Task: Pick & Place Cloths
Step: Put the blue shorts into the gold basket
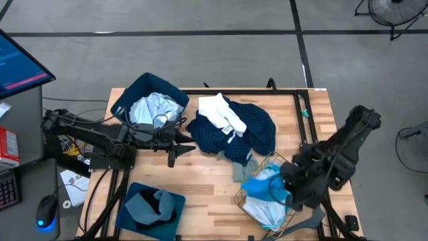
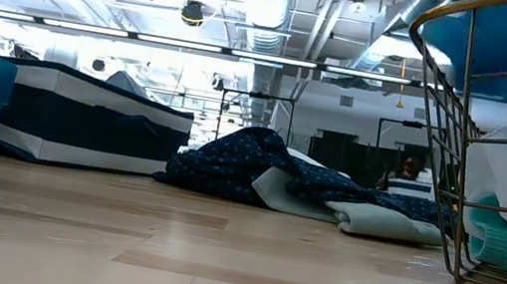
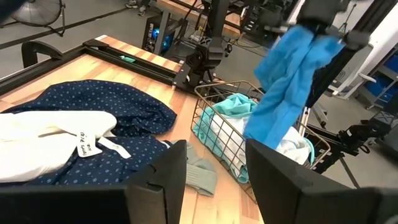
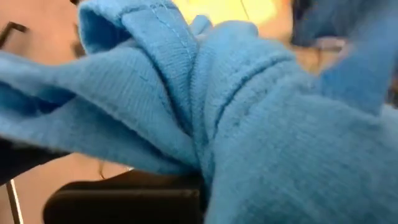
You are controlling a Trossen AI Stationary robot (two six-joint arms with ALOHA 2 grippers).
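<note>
My right gripper (image 1: 284, 182) is above the wire basket (image 1: 249, 198) at the table's near right, shut on a bright cyan cloth (image 3: 287, 81). A white and pale teal cloth (image 3: 225, 121) lies in the basket. A navy dotted cloth (image 1: 253, 130) lies spread at the table's middle, with a white cloth (image 1: 221, 114) on its far left part and a grey cloth (image 1: 245, 167) at its near edge. My left gripper (image 1: 179, 144) is open and empty, left of the navy cloth, and also shows in the left wrist view (image 3: 216, 158). My right gripper holds the cyan cloth by its bunched upper end (image 3: 306, 36), several folds gathered together (image 4: 199, 106). It comes at it from above. The cloth hangs slack below the fingers, over the basket. Whether its lower end (image 3: 258, 127) touches the basket's contents, I cannot tell.
A dark blue bin (image 1: 137, 90) at the far left holds a pale blue-white cloth (image 1: 152, 107). A second blue bin (image 1: 175, 213) at the near left holds a grey cloth (image 1: 148, 204). Bare wood lies between the bins and the basket.
</note>
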